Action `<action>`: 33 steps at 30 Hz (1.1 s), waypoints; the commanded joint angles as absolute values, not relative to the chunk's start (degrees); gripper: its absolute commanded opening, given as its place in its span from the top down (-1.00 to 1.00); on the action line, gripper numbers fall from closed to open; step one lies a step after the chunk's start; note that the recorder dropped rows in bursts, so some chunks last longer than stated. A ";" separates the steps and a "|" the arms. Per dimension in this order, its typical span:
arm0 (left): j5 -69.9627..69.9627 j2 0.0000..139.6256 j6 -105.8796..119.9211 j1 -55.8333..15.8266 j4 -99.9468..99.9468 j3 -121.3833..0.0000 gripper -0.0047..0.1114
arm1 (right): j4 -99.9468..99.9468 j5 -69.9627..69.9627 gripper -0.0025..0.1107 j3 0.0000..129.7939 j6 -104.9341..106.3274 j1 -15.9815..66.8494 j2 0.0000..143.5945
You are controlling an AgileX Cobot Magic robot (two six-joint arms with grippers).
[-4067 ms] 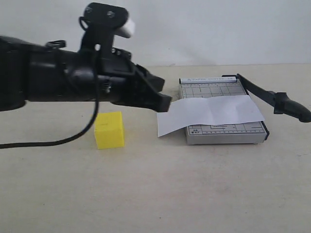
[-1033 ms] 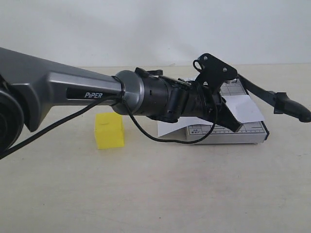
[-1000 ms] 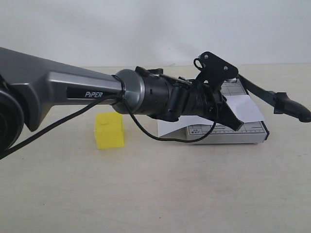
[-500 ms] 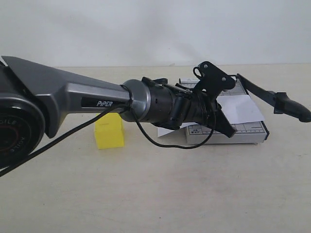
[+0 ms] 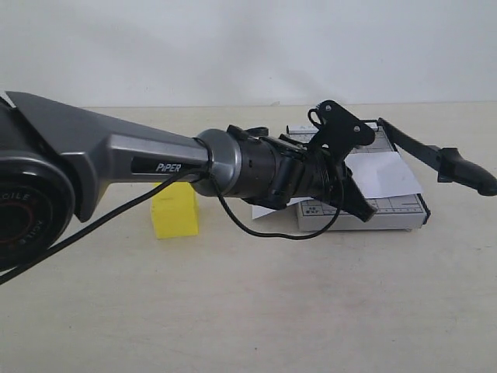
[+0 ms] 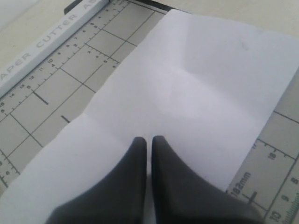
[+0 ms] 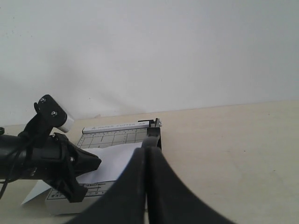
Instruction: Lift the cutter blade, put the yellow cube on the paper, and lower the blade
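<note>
Hovers with left gripper (image 6: 148, 139) closed over paper (image 6: 196, 84), right gripper (image 7: 148, 142) closed too, blade (image 5: 427, 149) seemingly raised, cube (image 5: 175, 214) on table (image 5: 233, 311) apart from board (image 5: 396, 213); probably means to slide paper right on the board next, with shut fingers.

Beige table (image 5: 248, 311) w/ yellow cube (image 5: 174, 211), grey trimmer board (image 5: 400, 208), apart.

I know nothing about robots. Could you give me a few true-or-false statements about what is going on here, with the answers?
1. The yellow cube sits on the paper. False: it stands on the table, beside the grey trimmer board.
2. The left gripper has its jaws shut. True.
3. The left gripper is over the paper. True.
4. The right gripper grips the handle of the cutter blade. False: it is shut on nothing, and the handle is free.
</note>
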State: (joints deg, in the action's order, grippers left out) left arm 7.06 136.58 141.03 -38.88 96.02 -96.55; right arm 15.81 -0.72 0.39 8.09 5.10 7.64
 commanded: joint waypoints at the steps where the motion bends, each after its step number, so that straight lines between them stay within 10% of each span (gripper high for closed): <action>1: 6.24 137.68 141.21 -39.16 95.92 -98.14 0.84 | 15.80 -0.97 0.96 0.00 8.01 5.14 7.29; 33: 1.68 140.33 140.96 -39.16 96.07 -102.05 0.84 | 15.80 -1.09 0.96 0.00 8.01 5.14 7.29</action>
State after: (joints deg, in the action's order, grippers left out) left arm 2.79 139.87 141.03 -38.88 96.02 -101.56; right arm 15.81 -0.72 0.39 8.09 5.10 7.64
